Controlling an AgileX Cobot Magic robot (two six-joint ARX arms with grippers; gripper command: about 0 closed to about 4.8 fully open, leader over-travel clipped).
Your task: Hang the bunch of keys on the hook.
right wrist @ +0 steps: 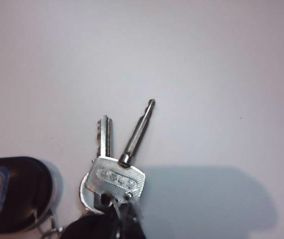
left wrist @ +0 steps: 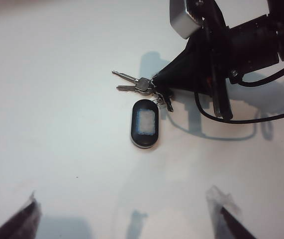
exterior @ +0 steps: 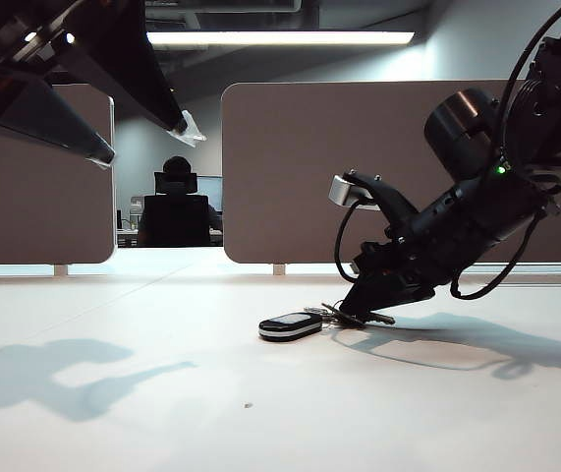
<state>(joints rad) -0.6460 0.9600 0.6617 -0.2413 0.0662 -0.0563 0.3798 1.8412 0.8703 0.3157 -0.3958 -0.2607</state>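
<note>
Nearest the exterior camera, bare white table with arm shadows. Next back, the bunch of keys lies flat on the table, black oval fob toward the left, metal keys fanned out beside it. Right gripper is down at the key end, tilted steeply, tip at table level; in the right wrist view the finger tips are pinched together at the ring by the square key head, so jaws read as clamped on the bunch of keys, though how much metal sits between them I cannot tell. Left gripper hangs high on the left side, well apart from the keys, jaws spread and empty; its finger tips frame the left wrist view from above the fob. Farther back, brown divider panels; no hook made out on them from here. Judgement: grasp just made, lift not yet begun. To do it well, raise slowly and straight up so the fob swings free without jerking loose, check ring stays exposed below the tips for threading onto the hook.
</note>
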